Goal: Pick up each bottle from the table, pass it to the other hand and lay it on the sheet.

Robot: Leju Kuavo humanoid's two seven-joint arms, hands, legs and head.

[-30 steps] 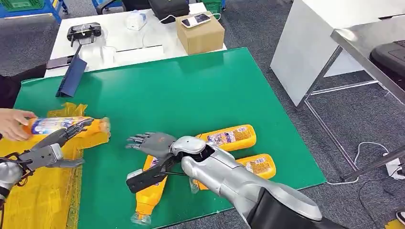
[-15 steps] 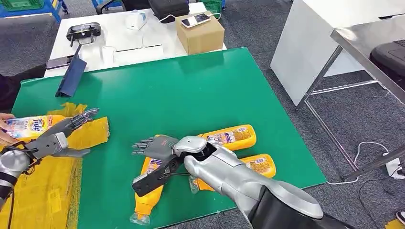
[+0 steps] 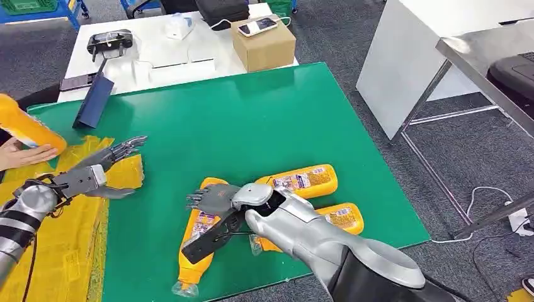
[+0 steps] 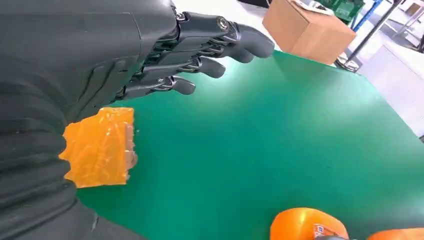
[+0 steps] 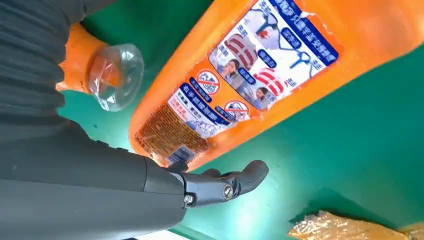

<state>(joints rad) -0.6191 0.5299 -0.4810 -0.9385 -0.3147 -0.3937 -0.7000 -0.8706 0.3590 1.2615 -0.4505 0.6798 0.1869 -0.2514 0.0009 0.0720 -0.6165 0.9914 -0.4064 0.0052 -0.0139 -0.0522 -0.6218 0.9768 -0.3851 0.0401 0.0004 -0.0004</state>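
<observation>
The nearest bottle [image 3: 196, 242] lies on the green surface [image 3: 252, 119], long axis running near to far, clear cap toward the robot. Directly above its far end hovers the right hand [image 3: 211, 196], fingers [image 3: 196, 199] spread and empty, pointing left. The left hand [image 3: 104, 168], also spread and empty, hangs well off to the left over the yellow sheet [image 3: 63, 251], so the right hand is far nearer.

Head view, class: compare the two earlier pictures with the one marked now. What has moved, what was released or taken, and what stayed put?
A person's hand has carried off the bottle that lay by the left hand, up towards the table's far left. The left hand, open, reaches further forward over the yellow sheet. The right hand has lowered over the nearest lying bottle. The other two bottles have not moved.
</observation>
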